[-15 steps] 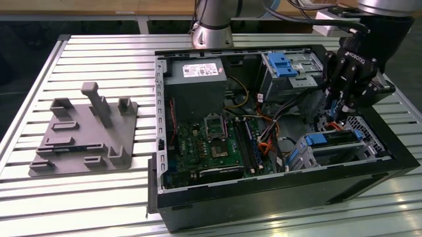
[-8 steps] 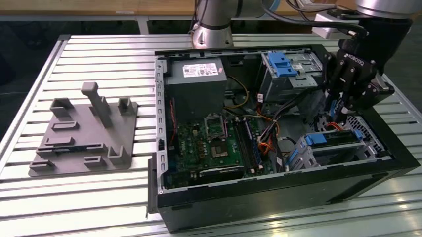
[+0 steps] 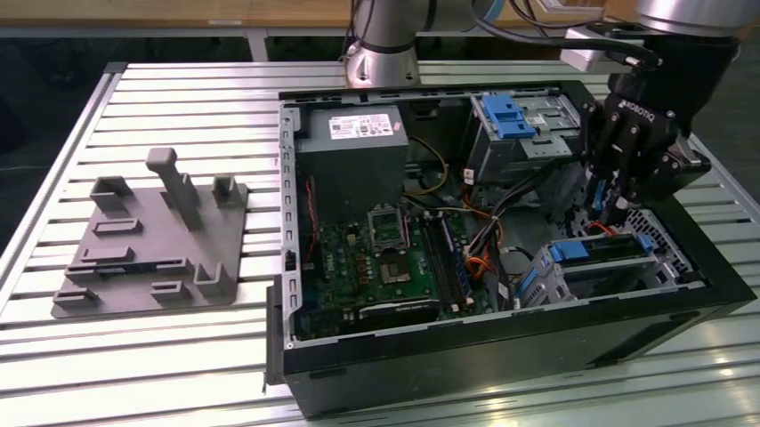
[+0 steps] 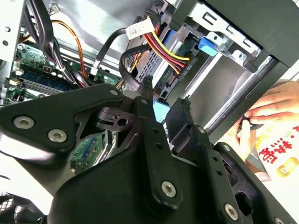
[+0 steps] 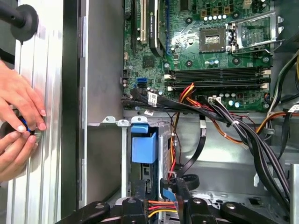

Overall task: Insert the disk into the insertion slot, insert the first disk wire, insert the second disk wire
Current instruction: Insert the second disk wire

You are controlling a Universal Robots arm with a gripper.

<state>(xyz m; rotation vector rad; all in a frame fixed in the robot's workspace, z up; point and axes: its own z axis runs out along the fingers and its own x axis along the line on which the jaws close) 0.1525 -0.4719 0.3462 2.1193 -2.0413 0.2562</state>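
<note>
My black tool (image 3: 611,203) low inside black computer case (image 3: 499,356), fingers (image 4: 150,105) part open around bundle of red, yellow and black wires (image 4: 161,49) at its connector. Just beyond: silver disk in blue plastic carrier (image 3: 603,252) seated in low grey sheet-metal slot (image 3: 679,258). Farther: green motherboard (image 5: 210,51). Person's hands (image 5: 18,119) on slatted metal surface (image 5: 39,93) outside case.

The black claw (image 3: 611,209) hung inside the open black computer case (image 3: 499,356), just above the blue-framed disk (image 3: 600,252) seated in the insertion slot (image 3: 608,277). Well away from the claw, a grey fixture plate (image 3: 149,258) lay on the slatted worktop (image 3: 178,374).
</note>
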